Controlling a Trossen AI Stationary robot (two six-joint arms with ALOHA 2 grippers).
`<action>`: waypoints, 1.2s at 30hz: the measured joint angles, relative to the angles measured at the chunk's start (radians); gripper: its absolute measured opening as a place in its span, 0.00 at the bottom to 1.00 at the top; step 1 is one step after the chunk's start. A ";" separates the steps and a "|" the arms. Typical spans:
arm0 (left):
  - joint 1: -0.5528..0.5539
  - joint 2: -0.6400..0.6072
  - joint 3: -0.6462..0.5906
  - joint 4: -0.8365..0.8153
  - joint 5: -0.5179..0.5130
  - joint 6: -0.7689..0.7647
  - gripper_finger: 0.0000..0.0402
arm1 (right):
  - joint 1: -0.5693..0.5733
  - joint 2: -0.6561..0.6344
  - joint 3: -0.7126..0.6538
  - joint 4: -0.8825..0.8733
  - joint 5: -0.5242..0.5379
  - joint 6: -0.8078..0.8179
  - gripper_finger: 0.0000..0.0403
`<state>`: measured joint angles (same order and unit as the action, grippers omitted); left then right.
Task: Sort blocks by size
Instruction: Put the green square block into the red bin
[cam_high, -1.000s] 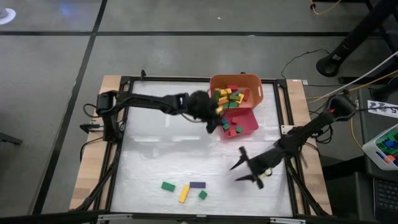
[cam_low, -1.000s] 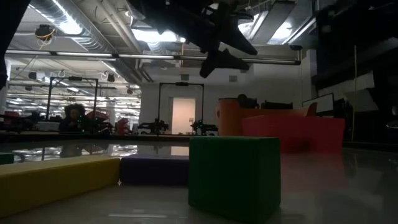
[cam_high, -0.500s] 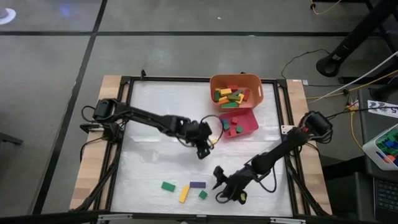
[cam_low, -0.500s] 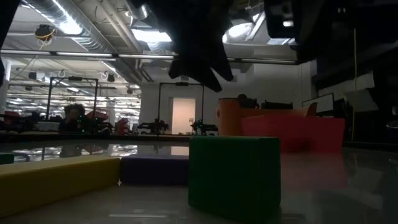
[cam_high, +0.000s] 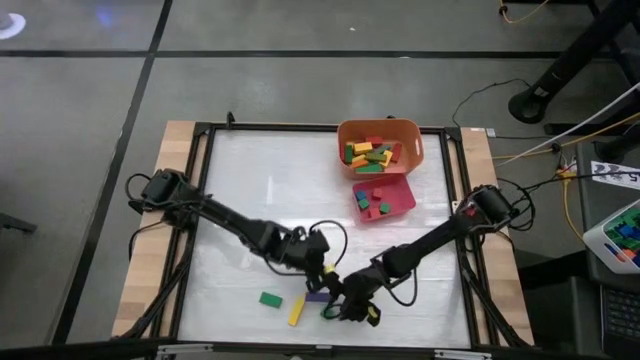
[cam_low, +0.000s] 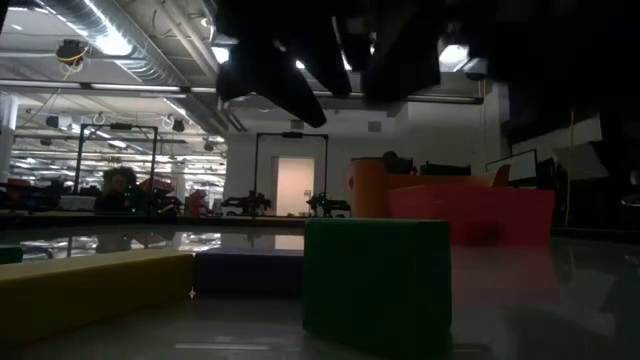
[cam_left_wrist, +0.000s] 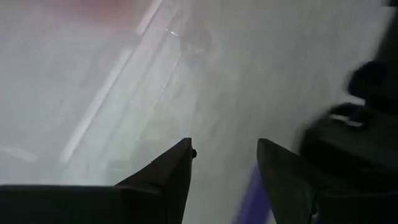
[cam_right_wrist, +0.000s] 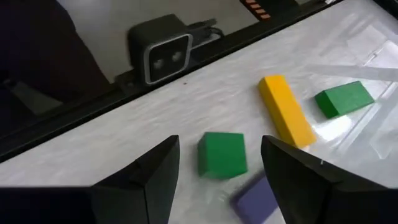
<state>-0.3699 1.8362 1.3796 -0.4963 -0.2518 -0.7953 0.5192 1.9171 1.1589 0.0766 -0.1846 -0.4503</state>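
Four blocks lie flat near the table's near edge: a green bar (cam_high: 270, 298), a yellow bar (cam_high: 296, 310), a purple bar (cam_high: 316, 296) and a green cube (cam_high: 324, 312). My right gripper (cam_high: 342, 304) is open just above the cube (cam_right_wrist: 222, 154), one finger on either side of it, touching nothing; the right wrist view also shows the yellow bar (cam_right_wrist: 286, 112) and green bar (cam_right_wrist: 344, 98). My left gripper (cam_high: 322, 278) is open and empty, above the table just beyond the purple bar (cam_left_wrist: 254, 194). More blocks fill the orange bin and the pink tray.
The orange bin (cam_high: 378, 128) holds mostly long bars at the far edge. The pink tray (cam_high: 404, 196), in front of it, holds little cubes. Both arms meet over the near blocks, their grippers close together. A black frame (cam_high: 200, 200) rims the white table.
My left gripper has gone from beside the bin and tray toward the near edge, down to the purple bar. My right gripper has gone toward the table's left and near edge, down over the green cube. The blocks have not moved.
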 joint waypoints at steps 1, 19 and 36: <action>-0.016 0.000 0.000 0.002 -0.010 -0.020 0.42 | -0.005 0.007 0.002 -0.004 -0.003 0.000 0.56; -0.278 0.000 0.002 -0.025 -0.292 -0.381 0.42 | -0.038 0.148 0.120 -0.008 -0.033 -0.002 0.56; -0.338 -0.001 0.000 -0.036 -0.391 -0.419 0.42 | -0.063 0.149 0.119 -0.082 -0.010 0.032 0.56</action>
<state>-0.7074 1.8355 1.3800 -0.5327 -0.6429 -1.2144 0.4564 2.0659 1.2781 -0.0056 -0.1947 -0.4187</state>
